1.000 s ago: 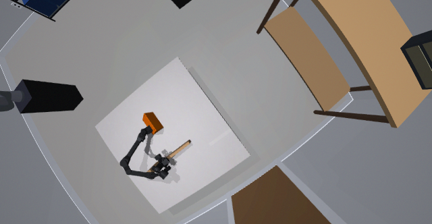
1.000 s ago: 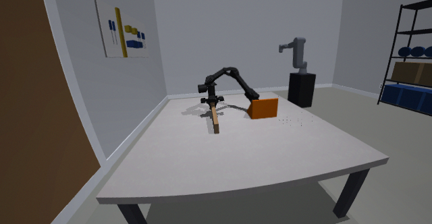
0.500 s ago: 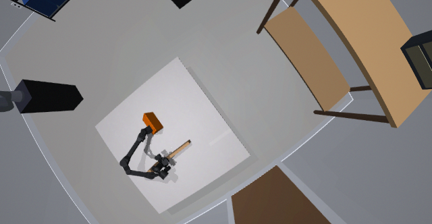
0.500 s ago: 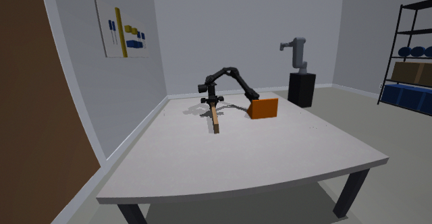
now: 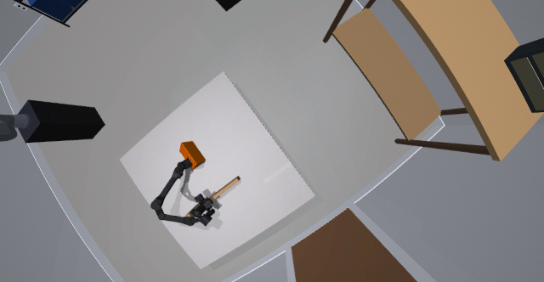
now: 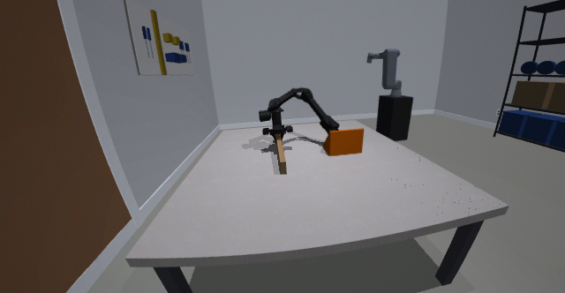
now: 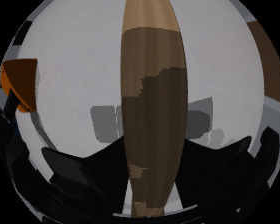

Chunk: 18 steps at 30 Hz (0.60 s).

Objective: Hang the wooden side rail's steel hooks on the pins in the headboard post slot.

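The wooden rail (image 5: 226,188) (image 6: 281,154) (image 7: 152,50) is a long, light brown bar. One end sticks out from under the gripper toward the exterior camera, low at the table; contact there is unclear. My gripper (image 5: 206,202) (image 6: 277,135) (image 7: 148,135) points down and is shut on the rail, one black finger on each side. In the wrist view the rail runs lengthwise through the middle, partly in shadow. A short piece of wood shows beyond the gripper in the top view. I cannot make out the headboard post, its slot and pins, or the steel hooks.
An orange block (image 5: 193,155) (image 6: 346,142) (image 7: 22,82) stands on the pale table (image 5: 225,104) (image 6: 353,214), right beside the arm's base. The arm arches from there to the rail. The table's edge lies behind the gripper. Another arm on a black pedestal (image 6: 394,116) stands off the table.
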Tool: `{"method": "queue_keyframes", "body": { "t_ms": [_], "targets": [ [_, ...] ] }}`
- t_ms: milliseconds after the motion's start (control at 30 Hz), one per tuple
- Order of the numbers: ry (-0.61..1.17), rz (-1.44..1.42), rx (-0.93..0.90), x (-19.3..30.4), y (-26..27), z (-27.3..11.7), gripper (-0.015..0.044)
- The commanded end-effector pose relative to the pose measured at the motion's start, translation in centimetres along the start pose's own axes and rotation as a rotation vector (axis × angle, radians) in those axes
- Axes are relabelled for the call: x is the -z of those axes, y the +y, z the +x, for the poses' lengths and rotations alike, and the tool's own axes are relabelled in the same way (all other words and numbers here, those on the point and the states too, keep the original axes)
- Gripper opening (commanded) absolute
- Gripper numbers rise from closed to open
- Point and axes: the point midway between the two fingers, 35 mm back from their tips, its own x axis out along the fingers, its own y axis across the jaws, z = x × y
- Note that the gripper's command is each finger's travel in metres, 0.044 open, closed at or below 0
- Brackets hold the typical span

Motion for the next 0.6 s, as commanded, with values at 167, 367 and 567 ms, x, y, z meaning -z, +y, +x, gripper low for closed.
{"method": "queue_keyframes", "body": {
  "t_ms": [167, 367, 567],
  "targets": [
    [-0.001, -0.003, 0.016, 0.12, -0.36, -0.55, 0.0],
    [-0.001, -0.003, 0.016, 0.18, -0.31, -0.56, 0.0],
    [-0.001, -0.003, 0.016, 0.25, -0.24, -0.58, 0.0]
  ]
}}
